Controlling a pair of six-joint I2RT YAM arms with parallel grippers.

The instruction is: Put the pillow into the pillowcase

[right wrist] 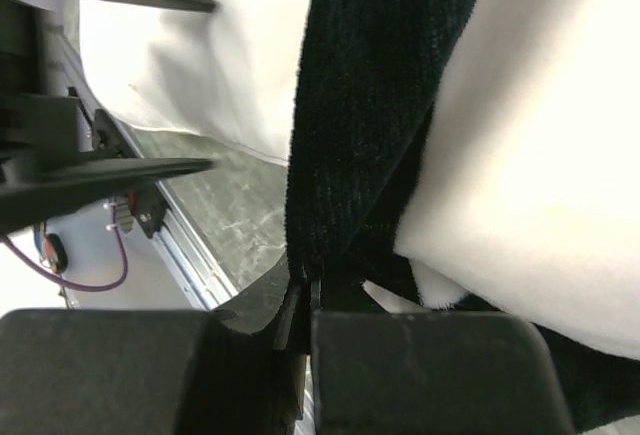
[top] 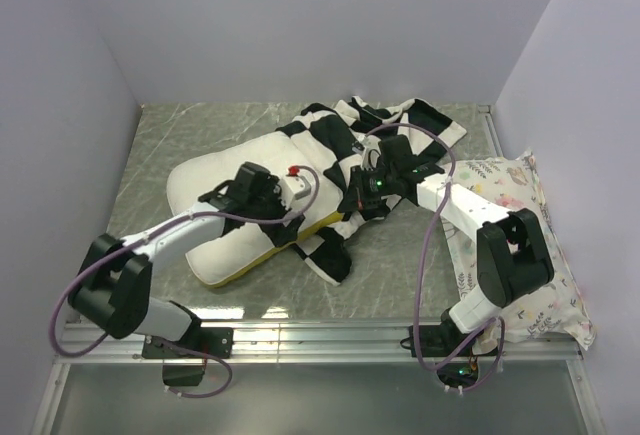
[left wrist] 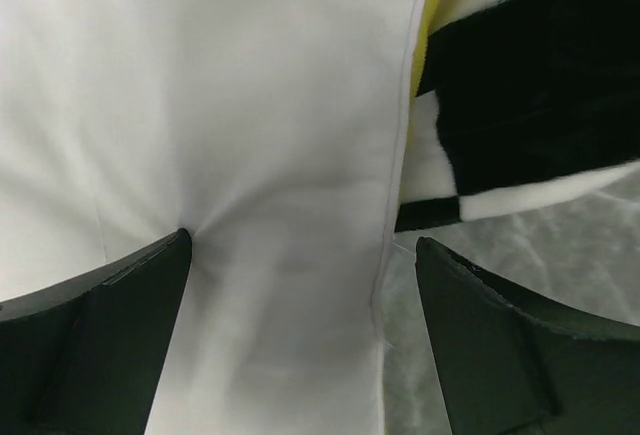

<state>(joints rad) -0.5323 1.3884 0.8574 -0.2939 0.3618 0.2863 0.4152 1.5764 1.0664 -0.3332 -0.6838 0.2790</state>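
The left hand [left wrist: 300,255] is hanging wide open over the pillow [top: 205,183]; the right hand [right wrist: 300,295] is pinching the pillowcase [top: 340,140] just to its right.

- Left of the pillow [top: 212,195], bare table [top: 165,140] runs to the side wall [top: 70,105]; a hand could pass there.
- Behind the pillow, more bare table lies before the back wall [top: 320,25].
- The pillowcase [top: 375,140] is bunched over the pillow's right end and blocks that side.
- The left gripper [left wrist: 302,242] stands spread wide on the pillow's near edge.
- The right gripper [right wrist: 303,295], pinching pillowcase cloth, crowds the pillow's right end.
- Far right of the pillow, a printed cushion [top: 520,245] fills the table edge.
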